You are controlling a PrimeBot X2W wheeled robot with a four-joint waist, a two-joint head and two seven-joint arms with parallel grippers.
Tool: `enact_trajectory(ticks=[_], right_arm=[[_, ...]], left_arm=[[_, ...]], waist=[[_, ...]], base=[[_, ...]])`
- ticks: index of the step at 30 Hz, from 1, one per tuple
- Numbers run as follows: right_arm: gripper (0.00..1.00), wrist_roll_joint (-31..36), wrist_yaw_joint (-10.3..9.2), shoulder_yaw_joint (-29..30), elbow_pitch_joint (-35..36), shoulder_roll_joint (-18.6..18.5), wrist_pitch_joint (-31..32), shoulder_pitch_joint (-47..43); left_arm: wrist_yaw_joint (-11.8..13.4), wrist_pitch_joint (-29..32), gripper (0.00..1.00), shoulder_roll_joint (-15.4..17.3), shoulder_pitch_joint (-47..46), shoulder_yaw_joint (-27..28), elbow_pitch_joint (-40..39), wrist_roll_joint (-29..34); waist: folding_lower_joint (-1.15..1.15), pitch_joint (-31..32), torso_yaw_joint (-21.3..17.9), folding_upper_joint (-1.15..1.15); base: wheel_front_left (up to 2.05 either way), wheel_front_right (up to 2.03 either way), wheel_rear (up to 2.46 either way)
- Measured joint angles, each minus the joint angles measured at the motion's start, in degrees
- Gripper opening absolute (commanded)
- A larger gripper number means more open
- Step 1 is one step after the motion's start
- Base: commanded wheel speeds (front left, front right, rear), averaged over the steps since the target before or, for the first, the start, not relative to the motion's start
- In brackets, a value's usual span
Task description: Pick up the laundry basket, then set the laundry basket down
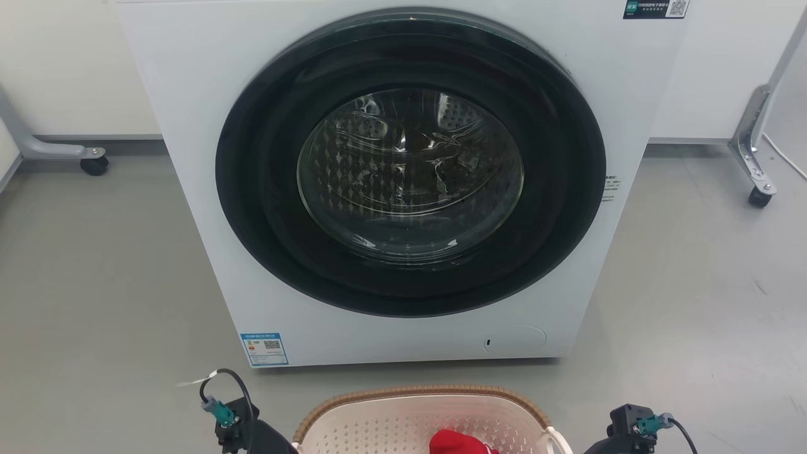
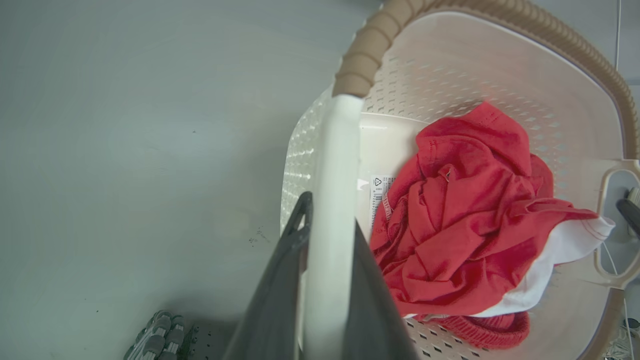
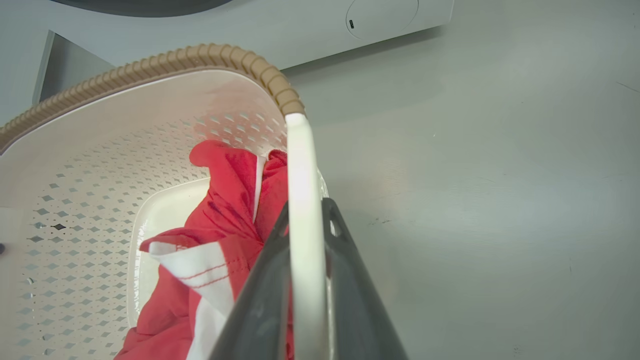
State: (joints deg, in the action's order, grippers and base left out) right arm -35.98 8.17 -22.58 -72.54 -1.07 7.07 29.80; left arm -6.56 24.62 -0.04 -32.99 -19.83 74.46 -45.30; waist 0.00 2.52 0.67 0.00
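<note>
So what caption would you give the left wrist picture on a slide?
Left gripper clamped on the white handle of the laundry basket, a red-and-white garment bunched inside.

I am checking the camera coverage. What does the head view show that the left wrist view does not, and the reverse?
The head view adds the washing machine, its round door closed. The left wrist view adds the left pincer shut on the white handle of the laundry basket, and a printed label on its floor. Both share the basket and the red garment.
</note>
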Motion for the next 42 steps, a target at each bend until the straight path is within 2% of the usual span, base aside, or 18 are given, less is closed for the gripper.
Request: enact_trajectory(ticks=[31,42], right_arm=[[0.0,-1.43,-0.01,-0.94,1.37,-0.22,0.24,-0.14],[0.0,-1.49,-0.01,-1.31,2.0,-0.32,-1.79,0.18]], left_arm=[[0.09,-0.1,0.0,0.03,0.37,-0.03,0.01,-0.02],[0.23,-3.1,0.0,0.03,0.13,-0.07,-0.13,-0.01]], waist=[[0.0,-0.74,-0.29,0.0],[0.0,-3.87,-0.7,0.0]], base=[[0.0,0.0,0.0],[0.0,0.0,0.0]])
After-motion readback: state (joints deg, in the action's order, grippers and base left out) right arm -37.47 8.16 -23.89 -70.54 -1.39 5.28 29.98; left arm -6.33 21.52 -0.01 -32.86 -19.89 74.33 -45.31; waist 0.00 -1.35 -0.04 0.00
